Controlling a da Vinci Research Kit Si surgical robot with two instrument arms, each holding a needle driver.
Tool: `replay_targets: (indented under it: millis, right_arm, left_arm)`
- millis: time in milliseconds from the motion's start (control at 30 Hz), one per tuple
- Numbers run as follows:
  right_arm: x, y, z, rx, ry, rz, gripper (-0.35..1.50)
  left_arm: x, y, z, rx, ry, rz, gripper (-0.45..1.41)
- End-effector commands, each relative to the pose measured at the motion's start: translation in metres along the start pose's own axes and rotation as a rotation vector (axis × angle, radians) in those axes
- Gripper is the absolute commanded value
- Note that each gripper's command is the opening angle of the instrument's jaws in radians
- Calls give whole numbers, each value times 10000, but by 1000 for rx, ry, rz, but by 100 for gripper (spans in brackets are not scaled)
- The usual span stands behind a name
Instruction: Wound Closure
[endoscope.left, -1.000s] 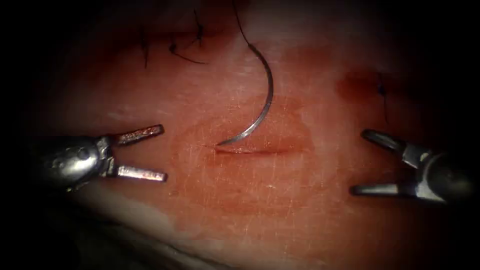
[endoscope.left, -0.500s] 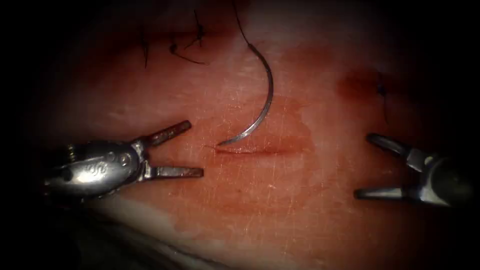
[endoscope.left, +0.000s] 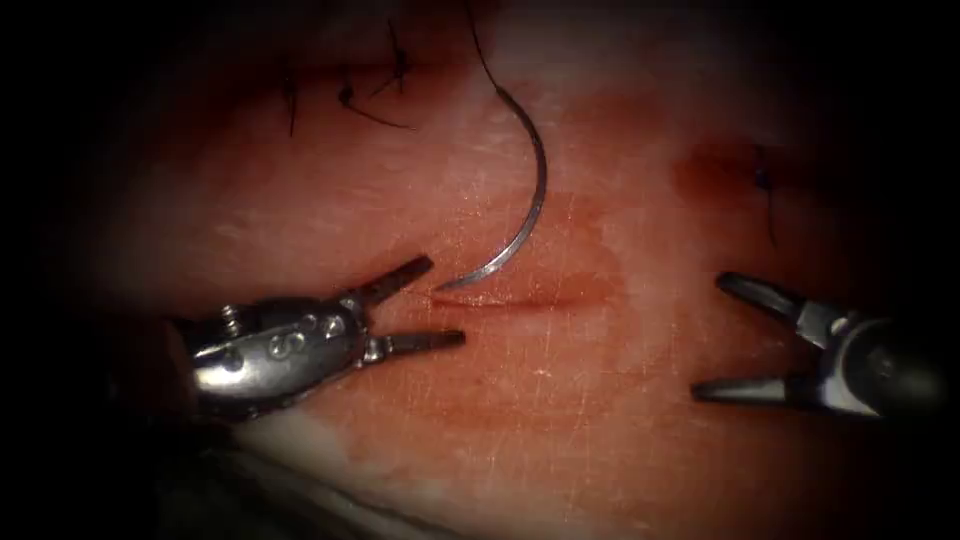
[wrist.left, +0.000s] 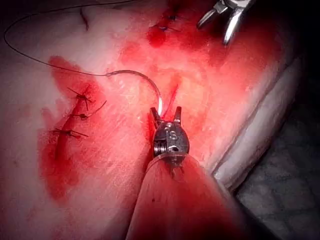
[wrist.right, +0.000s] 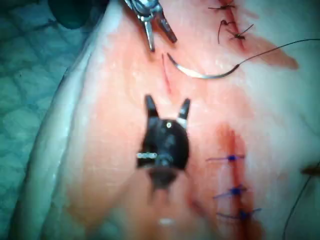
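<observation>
The tissue (endoscope.left: 560, 420) glistens with red fluid (endoscope.left: 590, 250) around the cut (endoscope.left: 530, 297). The left tool (endoscope.left: 440, 305) has slid in, jaws apart and empty, flanking the tip of the needle (endoscope.left: 537, 190), which lies free on the tissue. The right tool (endoscope.left: 705, 335) waits with jaws spread, empty.

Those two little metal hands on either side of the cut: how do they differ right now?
The left hand sits right at the needle's tip by the cut's left end; the right hand waits farther off, to the cut's right. The left hand's jaws gape narrowly, the right hand's widely. The left looks shiny, the right darker. Both are open and hold nothing.
</observation>
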Motion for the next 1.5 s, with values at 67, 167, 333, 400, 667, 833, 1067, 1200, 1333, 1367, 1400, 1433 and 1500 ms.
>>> replay_targets:
  millis: [67, 167, 333, 400, 667, 833, 1067, 1200, 1333, 1367, 1400, 1433, 1500]
  right_arm:
    - [-3, -4, 10, 2, -1, 1, 106]
    - [-2, -4, 11, 1, -2, 2, 106]
    - [-1, -5, 13, 0, -2, 2, 106]
    - [-1, -6, 13, 0, -2, 3, 106]
    - [1, -7, 15, -2, -3, 3, 106]
    - [3, -9, 16, -3, -3, 4, 106]
    - [5, -12, 18, -4, -6, 5, 106]
    - [5, -12, 19, -4, -9, 5, 106]
    - [5, -12, 19, -4, -10, 5, 106]
    - [5, -12, 19, -4, -10, 5, 106]
    - [5, -12, 19, -4, -10, 5, 106]
    - [5, -12, 19, -4, -10, 5, 106]
    - [5, -12, 19, -4, -10, 5, 106]
  left_arm:
    - [-7, 5, 11, -9, 0, 1, 54]
    - [-10, 5, 17, -12, -4, 4, 54]
    - [-17, 4, 28, -14, -11, 11, 52]
    - [-19, 3, 31, -12, -13, 14, 49]
    - [-22, -7, 34, -16, -14, 19, -7]
    - [-23, -7, 31, -18, -14, 21, -32]
    - [-25, -9, 35, -16, -14, 23, -37]
    - [-33, -15, 44, -22, -11, 31, -35]
    - [-39, -21, 49, -23, -12, 39, -34]
    - [-40, -23, 50, -23, -11, 40, -34]
    - [-41, -25, 51, -23, -11, 36, -34]
    - [-42, -27, 52, -23, -11, 37, -34]
    - [-42, -32, 53, -23, -11, 32, -34]
